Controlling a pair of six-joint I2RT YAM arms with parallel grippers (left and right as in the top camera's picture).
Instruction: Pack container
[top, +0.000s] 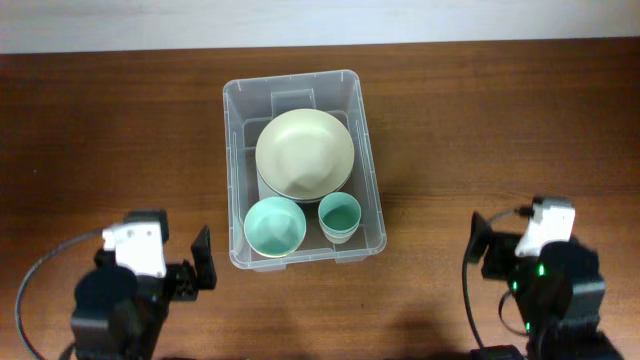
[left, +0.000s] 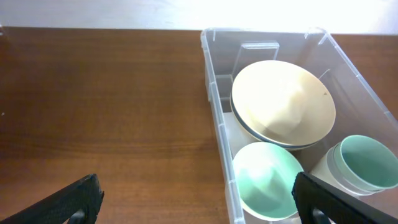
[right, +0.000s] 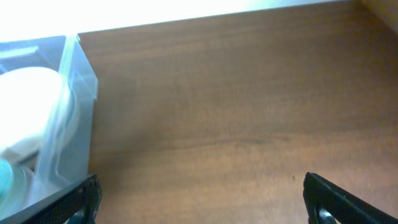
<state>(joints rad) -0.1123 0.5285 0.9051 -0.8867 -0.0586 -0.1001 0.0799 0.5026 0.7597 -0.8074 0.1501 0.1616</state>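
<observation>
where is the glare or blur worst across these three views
overhead: even light, sharp across the large clear plastic rectangular container; left wrist: the far strip beyond the brown wooden table is blown out white, the rest crisp; right wrist: worst, glare at top left washes out the container wall and the cream round bowl, both soft.

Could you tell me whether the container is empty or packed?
Packed: the container holds a cream dish, a green bowl and a green cup.

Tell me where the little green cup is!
In the overhead view, the little green cup sits inside the container, in its near right corner, just to the right of the green bowl.
</observation>
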